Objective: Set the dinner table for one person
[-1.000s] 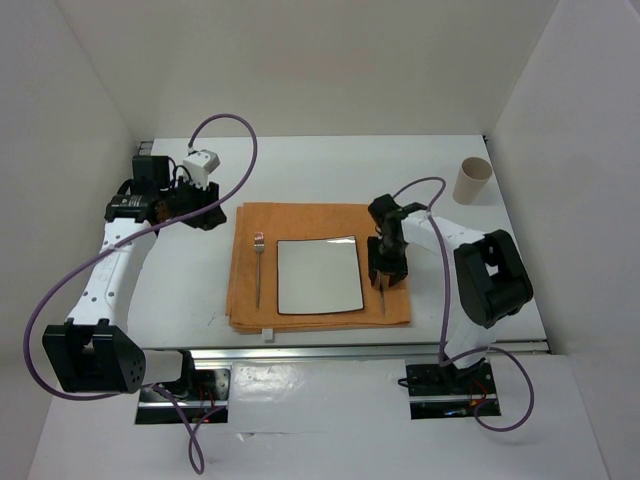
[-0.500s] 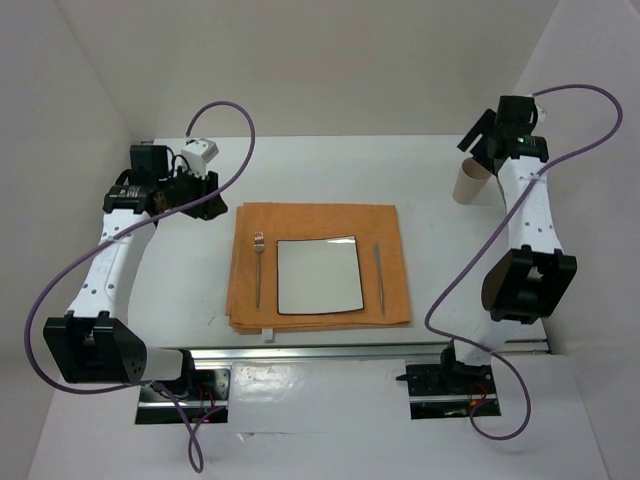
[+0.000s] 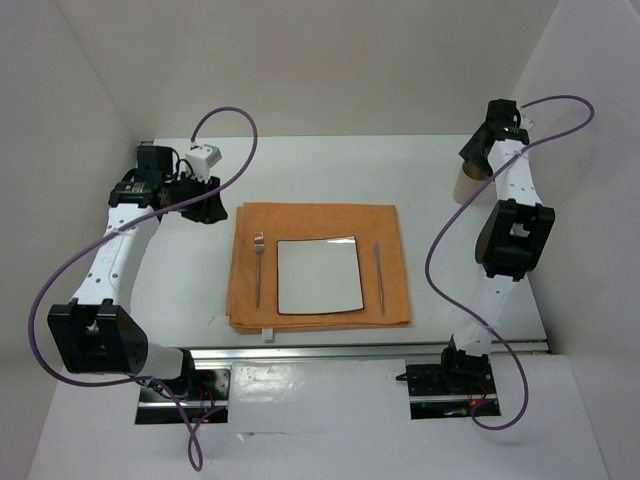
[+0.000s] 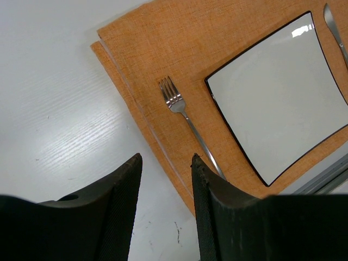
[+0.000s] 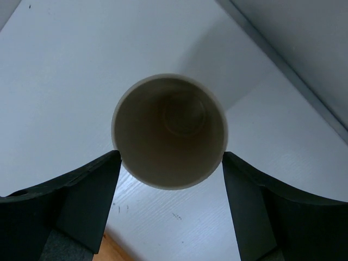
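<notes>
Paper cup (image 5: 169, 130) stood at two o'clock on the dinner table (image 3: 330, 165), right gripper (image 5: 169, 159) spread astride it for pickup; left gripper (image 4: 166, 160) slightly parted, empty.

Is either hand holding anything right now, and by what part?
Left hand is empty. Right hand straddles the cup at its sides; whether it grips cannot be told.

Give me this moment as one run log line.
left end effector: open, empty, beside orange cloth | right end effector: open, straddling paper cup | fork, plate, knife: on cloth | dinner table: cup unplaced
</notes>
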Robot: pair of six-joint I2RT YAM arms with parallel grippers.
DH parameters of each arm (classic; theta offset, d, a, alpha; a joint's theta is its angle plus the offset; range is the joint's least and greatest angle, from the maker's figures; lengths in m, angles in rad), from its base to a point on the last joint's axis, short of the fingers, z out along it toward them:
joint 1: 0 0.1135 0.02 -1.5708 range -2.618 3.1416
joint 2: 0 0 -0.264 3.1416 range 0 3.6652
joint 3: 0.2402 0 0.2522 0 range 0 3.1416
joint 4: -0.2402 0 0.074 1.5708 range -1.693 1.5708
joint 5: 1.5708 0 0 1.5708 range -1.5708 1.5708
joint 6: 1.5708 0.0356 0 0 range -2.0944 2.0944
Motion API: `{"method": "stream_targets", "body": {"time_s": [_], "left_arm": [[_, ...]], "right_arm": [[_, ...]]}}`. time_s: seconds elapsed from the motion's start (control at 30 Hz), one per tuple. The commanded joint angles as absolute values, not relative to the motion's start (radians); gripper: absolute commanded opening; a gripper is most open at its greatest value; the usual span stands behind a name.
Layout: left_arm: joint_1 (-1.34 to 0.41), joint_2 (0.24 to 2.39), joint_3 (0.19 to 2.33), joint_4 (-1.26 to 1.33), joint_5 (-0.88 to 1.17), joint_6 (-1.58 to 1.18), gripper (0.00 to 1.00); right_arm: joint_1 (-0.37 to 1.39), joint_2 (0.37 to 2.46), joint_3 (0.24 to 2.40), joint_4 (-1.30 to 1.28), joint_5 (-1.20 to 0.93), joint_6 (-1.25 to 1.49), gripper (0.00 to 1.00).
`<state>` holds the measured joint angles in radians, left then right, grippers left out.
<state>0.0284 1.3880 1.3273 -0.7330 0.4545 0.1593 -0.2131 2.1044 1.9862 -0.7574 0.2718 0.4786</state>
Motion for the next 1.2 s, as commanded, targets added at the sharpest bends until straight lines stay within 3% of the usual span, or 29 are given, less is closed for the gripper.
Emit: {"method": "stream_targets", "body": {"time_s": [0.0,0.3,0.5,0.73,0.83,0.87,0.97,1.1,1.17], "left_arm": [[0.031,1.402,1.356,-0.736,0.469,0.184,0.49],[0.031,1.496,1.396,-0.745,0.469,0.184,0.49],[0.031,1.52,1.407,-0.746,0.488,0.184,0.49],[0.031,1.477,1.373,-0.746,0.477,0.193,0.49],[0.031,1.466,1.364,-0.746,0.477,0.193,0.49],[0.031,1.456,1.364,-0.746,0.477,0.193,0.49],[0.031,1.447,1.364,-0.746,0.468,0.193,0.48],[0.031,1.428,1.353,-0.746,0.434,0.193,0.47],[0.04,1.428,1.353,-0.746,0.434,0.202,0.47]], "right_arm": [[-0.232,2.05,2.005,-0.703,0.334,0.45,0.82],[-0.232,2.014,2.036,-0.672,0.33,0.362,0.8],[-0.25,1.979,1.878,-0.637,0.342,0.371,0.8],[-0.25,2.108,1.962,-0.67,0.304,0.394,0.76],[-0.25,2.155,1.989,-0.67,0.282,0.403,0.66],[-0.25,2.155,1.99,-0.67,0.282,0.403,0.55],[-0.25,2.164,1.99,-0.67,0.268,0.403,0.38],[-0.25,2.143,1.962,-0.669,0.281,0.403,0.05],[-0.25,2.105,1.951,-0.66,0.266,0.371,0.0]]}}
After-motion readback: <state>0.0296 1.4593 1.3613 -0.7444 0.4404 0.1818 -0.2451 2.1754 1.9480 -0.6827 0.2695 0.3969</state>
